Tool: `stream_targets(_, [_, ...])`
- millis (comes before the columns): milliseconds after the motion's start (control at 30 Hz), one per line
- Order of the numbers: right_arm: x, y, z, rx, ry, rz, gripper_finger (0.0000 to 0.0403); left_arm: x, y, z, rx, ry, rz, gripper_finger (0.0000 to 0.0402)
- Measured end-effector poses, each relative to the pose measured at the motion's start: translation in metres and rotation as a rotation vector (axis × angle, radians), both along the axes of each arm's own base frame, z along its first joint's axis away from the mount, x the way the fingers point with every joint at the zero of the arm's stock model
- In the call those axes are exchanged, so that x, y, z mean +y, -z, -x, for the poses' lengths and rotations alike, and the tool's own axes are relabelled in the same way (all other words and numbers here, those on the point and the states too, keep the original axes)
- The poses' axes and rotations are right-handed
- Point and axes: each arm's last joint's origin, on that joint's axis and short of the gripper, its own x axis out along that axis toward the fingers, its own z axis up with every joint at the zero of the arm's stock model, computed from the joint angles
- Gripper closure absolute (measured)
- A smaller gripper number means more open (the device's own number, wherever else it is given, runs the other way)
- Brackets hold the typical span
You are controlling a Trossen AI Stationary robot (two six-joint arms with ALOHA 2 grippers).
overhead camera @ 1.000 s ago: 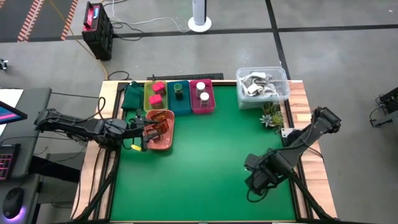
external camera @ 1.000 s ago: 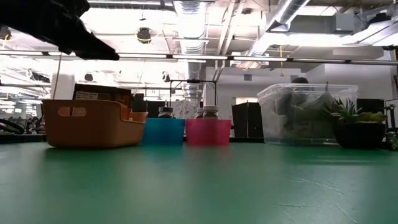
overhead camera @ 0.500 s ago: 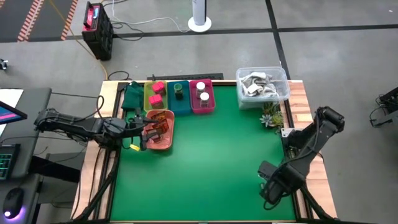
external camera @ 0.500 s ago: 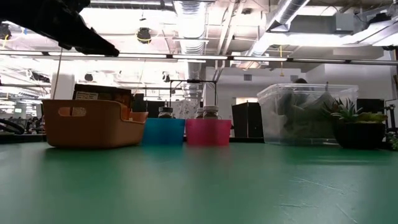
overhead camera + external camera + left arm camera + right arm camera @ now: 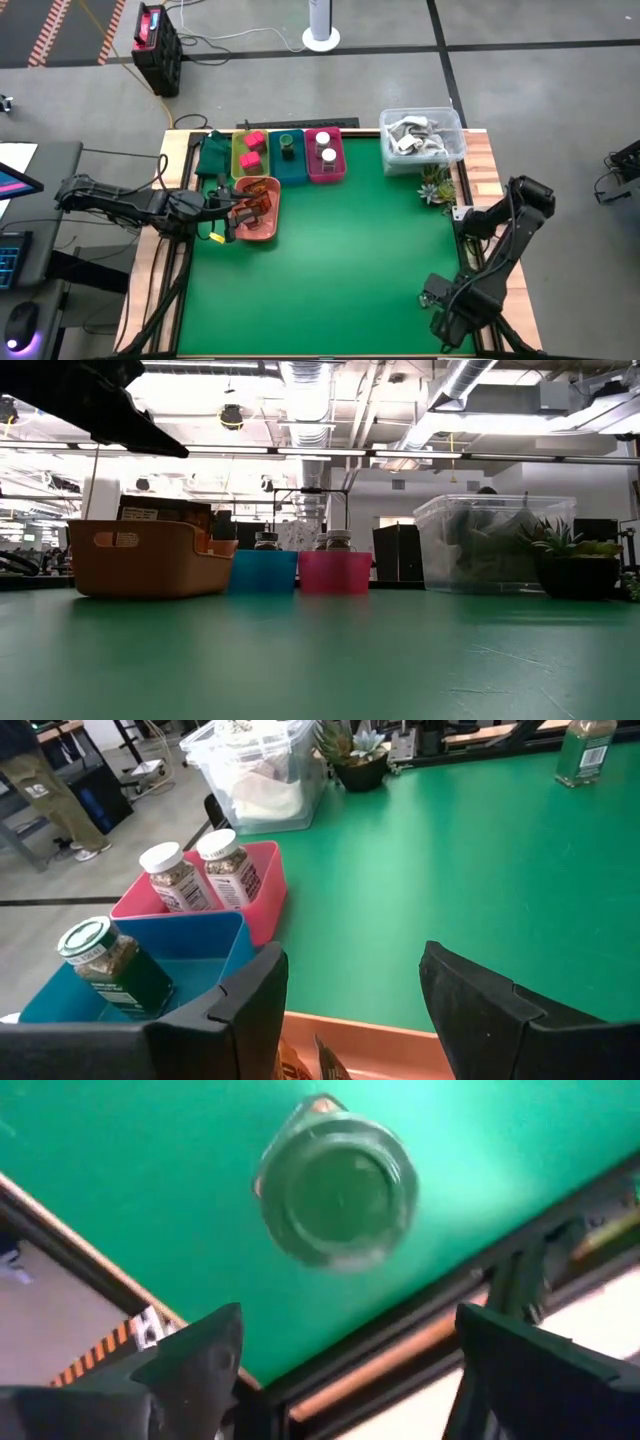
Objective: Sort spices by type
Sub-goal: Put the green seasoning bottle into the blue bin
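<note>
My left gripper hangs open over the salmon tray, which holds brown packets. Spice containers with pink lids are in the yellow tray. A dark green jar stands in the teal tray, and two white-capped jars stand in the magenta tray. My right gripper is open near the table's near right corner. It looks down on a green-capped jar standing upright on the mat, with its fingers apart and above the jar. In the high view the arm hides this jar.
A clear tub and a small plant sit at the far right corner. A dark green cloth-like thing lies left of the yellow tray. The middle of the green mat is bare. The table's near edge runs close by the right gripper.
My right arm has swung toward the table's near right corner, carrying its gripper closer to the near edge. The trays and their contents have kept their places.
</note>
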Motion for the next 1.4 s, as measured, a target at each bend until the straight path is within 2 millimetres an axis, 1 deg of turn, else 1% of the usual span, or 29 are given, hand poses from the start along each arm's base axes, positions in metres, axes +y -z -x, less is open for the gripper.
stream_targets(100, [-0.003, 0.014, -0.004, -0.008, -0.014, -0.012, 0.0014, 0.000, 0.000, 0.000, 0.002, 0.000, -0.001, 0.0183])
stream_targets(167, [-0.005, 0.019, -0.006, -0.010, -0.028, -0.017, 0.0015, 0.000, 0.000, 0.000, 0.005, 0.000, -0.003, 0.0183])
stream_targets(333, [-0.012, 0.025, -0.014, -0.036, -0.087, -0.009, 0.0016, 0.000, 0.001, 0.000, 0.017, 0.000, -0.006, 0.0183])
stream_targets(500, [-0.022, 0.035, -0.018, -0.013, -0.148, 0.007, 0.0016, 0.000, 0.002, 0.001, 0.023, -0.003, -0.007, 0.0183])
stream_targets(700, [-0.027, 0.037, -0.026, -0.027, -0.197, -0.016, 0.0024, 0.000, 0.003, 0.001, 0.034, -0.005, -0.007, 0.0183])
stream_targets(800, [-0.027, 0.037, -0.029, -0.043, -0.231, -0.032, 0.0042, 0.000, 0.003, 0.001, 0.031, -0.009, 0.006, 0.0183])
stream_targets(933, [-0.028, 0.037, -0.030, -0.048, -0.269, -0.034, 0.0076, 0.000, 0.003, 0.001, 0.030, -0.012, 0.015, 0.0183])
stream_targets(1233, [-0.029, 0.036, -0.030, -0.047, -0.306, -0.037, 0.0182, 0.000, 0.005, 0.002, 0.044, -0.016, 0.022, 0.0183])
stream_targets(1400, [-0.032, 0.036, -0.035, -0.053, -0.296, -0.043, 0.0183, 0.000, 0.005, 0.002, 0.037, -0.018, 0.051, 0.0183])
